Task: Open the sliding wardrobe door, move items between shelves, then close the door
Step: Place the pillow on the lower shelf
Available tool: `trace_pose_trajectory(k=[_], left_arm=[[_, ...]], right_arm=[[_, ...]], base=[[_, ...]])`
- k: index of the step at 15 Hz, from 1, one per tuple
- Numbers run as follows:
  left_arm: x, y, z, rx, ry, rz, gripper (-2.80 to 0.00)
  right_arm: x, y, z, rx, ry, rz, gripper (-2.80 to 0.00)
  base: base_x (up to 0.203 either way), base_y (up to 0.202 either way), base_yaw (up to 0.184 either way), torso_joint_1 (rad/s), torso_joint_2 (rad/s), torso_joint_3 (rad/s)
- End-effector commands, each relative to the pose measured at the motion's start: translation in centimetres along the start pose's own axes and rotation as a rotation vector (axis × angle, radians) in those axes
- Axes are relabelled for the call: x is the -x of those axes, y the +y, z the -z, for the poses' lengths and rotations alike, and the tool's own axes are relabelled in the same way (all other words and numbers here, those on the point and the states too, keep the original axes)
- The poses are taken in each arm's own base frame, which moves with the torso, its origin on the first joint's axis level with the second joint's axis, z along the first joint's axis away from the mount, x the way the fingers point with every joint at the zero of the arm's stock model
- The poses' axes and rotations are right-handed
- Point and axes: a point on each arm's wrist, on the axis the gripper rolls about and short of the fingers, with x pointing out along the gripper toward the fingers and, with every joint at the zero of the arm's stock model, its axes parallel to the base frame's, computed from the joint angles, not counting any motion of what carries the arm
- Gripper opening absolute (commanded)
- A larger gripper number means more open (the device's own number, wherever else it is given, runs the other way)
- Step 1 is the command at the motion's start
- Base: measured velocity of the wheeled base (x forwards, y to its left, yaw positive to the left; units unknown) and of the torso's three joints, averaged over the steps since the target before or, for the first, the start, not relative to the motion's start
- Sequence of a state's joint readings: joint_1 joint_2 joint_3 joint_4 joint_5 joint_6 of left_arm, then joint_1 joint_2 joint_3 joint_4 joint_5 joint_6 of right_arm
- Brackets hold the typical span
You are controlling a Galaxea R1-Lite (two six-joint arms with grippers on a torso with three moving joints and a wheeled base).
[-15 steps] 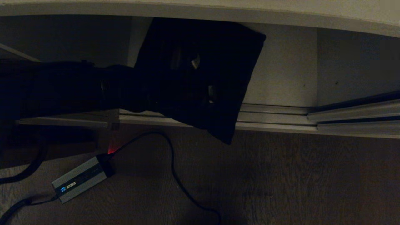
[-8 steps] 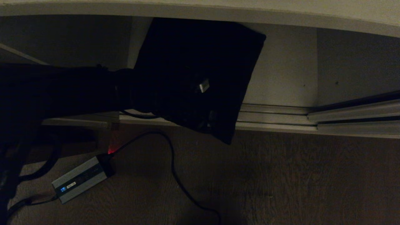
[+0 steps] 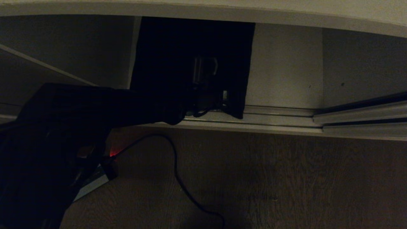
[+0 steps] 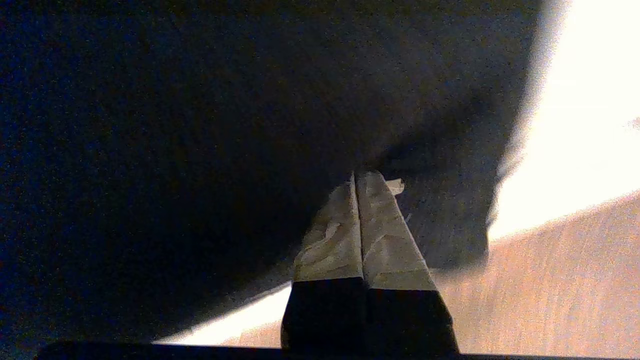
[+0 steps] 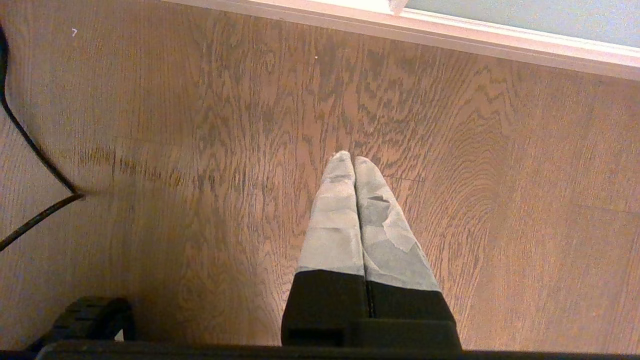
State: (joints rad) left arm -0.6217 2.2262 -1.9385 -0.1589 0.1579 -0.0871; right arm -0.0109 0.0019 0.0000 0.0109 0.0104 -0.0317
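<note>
Only the plain black back of the cushion (image 3: 165,57) shows. It hangs square inside the open wardrobe, below a white shelf edge (image 3: 203,9), over the pale bottom shelf (image 3: 286,73), with its lower edge by the floor track. My left gripper (image 3: 206,79) reaches in from the left. In the left wrist view its fingertips (image 4: 367,182) are pressed together into the cushion's black fabric (image 4: 200,125). The grey-green sliding door (image 5: 550,15) shows beyond the floor in the right wrist view. My right gripper (image 5: 354,159) hangs shut over the wood floor, holding nothing.
The metal floor track (image 3: 279,121) runs across the wardrobe front, with raised rails at the right (image 3: 359,117). A grey power brick (image 3: 95,183) lies on the wood floor, half hidden by my left arm. Its black cable (image 3: 175,165) loops away from it.
The cushion has turned from tilted to square, and its lower corner has come back from over the floor to the track. My left arm has swung lower and now covers most of the power brick.
</note>
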Motion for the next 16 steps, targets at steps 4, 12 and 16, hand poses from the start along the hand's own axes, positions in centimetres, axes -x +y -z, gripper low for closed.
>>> trace_pose_trajectory(k=[4,12,16], left_arm=[[0.7,-1.2,-2.5,-0.001,-0.220,0.012,-2.80],[8.0,-0.5,-2.9,0.018,0.125,-0.002,-2.80],[14.6,0.6,-3.3,0.045,0.270,0.006,-2.80]], right_arm=[[0.0,0.0,0.1,0.000,0.004,-0.001,-2.80],[0.0,0.0,0.1,0.000,0.004,-0.001,-2.80],[0.0,0.0,0.1,0.000,0.004,-0.001,-2.80]], base=[[0.000,0.000,0.000,0.000,0.00,0.000],[0.000,0.000,0.000,0.000,0.00,0.000],[0.000,0.000,0.000,0.000,0.00,0.000]])
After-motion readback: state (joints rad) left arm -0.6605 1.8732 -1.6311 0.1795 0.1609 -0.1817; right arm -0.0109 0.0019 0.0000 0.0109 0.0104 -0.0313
